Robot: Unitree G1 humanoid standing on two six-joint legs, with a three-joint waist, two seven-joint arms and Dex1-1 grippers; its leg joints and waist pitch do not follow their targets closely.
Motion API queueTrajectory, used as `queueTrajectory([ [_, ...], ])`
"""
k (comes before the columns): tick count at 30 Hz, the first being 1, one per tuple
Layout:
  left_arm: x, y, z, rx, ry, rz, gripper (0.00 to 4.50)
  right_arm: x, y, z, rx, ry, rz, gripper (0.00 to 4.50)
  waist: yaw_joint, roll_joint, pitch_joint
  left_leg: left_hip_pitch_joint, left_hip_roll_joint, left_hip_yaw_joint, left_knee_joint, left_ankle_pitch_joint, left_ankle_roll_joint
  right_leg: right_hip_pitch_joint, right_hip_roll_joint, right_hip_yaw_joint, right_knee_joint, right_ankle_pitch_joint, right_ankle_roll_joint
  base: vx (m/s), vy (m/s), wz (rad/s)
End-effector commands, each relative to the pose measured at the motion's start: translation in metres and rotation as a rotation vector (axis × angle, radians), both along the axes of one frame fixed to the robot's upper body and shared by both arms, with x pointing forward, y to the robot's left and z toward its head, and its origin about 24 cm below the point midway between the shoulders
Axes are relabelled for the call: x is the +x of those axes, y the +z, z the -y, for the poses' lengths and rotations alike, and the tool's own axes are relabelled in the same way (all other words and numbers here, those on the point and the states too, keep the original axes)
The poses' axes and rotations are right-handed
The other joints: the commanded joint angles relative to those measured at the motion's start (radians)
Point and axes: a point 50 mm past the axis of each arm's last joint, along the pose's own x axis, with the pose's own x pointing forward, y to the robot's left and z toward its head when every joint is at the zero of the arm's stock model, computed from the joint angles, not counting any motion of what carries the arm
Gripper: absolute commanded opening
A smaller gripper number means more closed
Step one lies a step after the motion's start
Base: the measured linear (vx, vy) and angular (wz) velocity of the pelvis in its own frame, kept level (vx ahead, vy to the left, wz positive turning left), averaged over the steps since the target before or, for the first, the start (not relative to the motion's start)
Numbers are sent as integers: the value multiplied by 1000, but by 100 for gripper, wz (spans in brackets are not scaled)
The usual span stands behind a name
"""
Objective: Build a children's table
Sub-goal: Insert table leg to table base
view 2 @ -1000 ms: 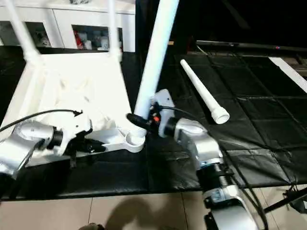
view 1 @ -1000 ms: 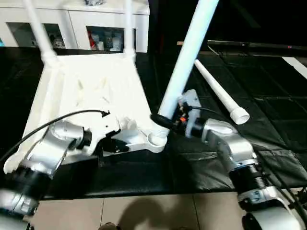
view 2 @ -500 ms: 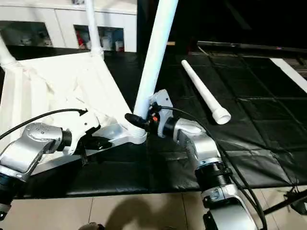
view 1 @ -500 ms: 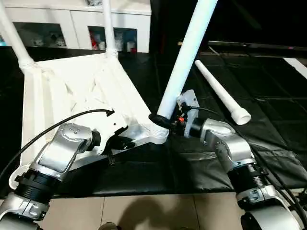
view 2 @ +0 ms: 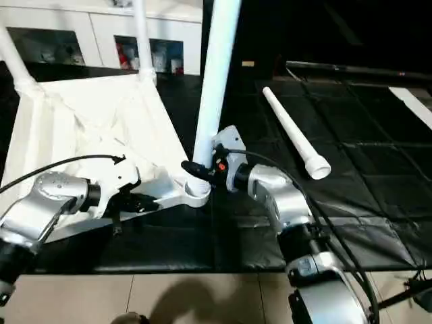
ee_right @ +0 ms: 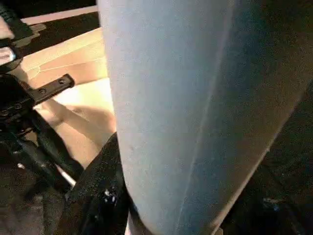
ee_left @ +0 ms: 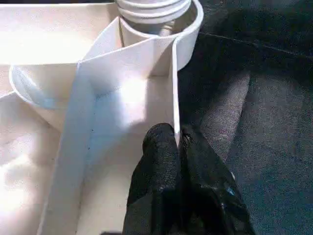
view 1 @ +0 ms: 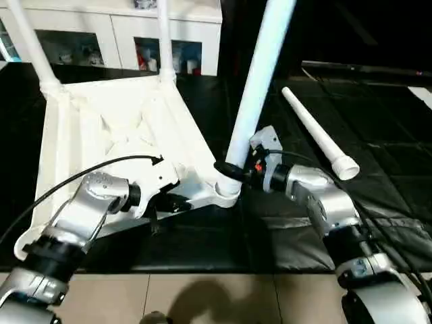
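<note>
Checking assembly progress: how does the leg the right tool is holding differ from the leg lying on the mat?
The held leg rises steeply, its foot at the tabletop's corner socket; the loose leg lies flat on the black mat. The right tool clasps the held leg; nothing touches the loose leg. Both are white tapered tubes.

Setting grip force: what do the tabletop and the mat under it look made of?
Tabletop: looks like moulded white plastic, semi-gloss, judging by its thin ribs and rounded corner socket. Mat: looks like thin black plastic or coated cloth, slightly shiny, with fold creases; cannot tell which.
</note>
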Motion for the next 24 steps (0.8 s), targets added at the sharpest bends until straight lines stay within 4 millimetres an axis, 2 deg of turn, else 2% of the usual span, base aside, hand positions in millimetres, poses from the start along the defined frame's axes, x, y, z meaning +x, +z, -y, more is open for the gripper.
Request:
queueTrajectory([
  [1,3,-1,2,21,-7,7,0,-3,-7,0,-41,32,-35,193,0,12,-70,34,5,7,-70,-374,-46,29,-36,18,-89,-254,-186,0,0,0],
  [8,6,0,2,14,-29,18,0,-7,-9,0,-54,73,-47,193,0,11,-67,35,6,3,-73,-419,-55,24,-40,18,-96,-334,-169,0,0,0],
  [13,5,2,3,6,-53,15,0,-5,-11,2,-54,52,-51,193,0,11,-68,34,6,3,-73,-415,-55,25,-39,18,-94,-322,-172,0,0,0],
  [17,1,3,4,8,-107,-4,0,3,-13,6,-43,-17,-63,193,-1,14,-71,35,5,4,-72,-398,-54,26,-38,17,-90,-272,-194,0,0,0],
  [20,1,4,3,15,-112,-3,0,5,-13,9,-50,-32,-63,193,-1,16,-71,32,6,4,-73,-386,-52,28,-37,17,-88,-249,-194,0,0,0],
  [24,1,4,3,18,-112,1,0,4,-15,9,-58,-23,-72,192,-1,15,-68,33,6,4,-74,-411,-54,27,-38,17,-91,-290,-188,0,0,0],
])
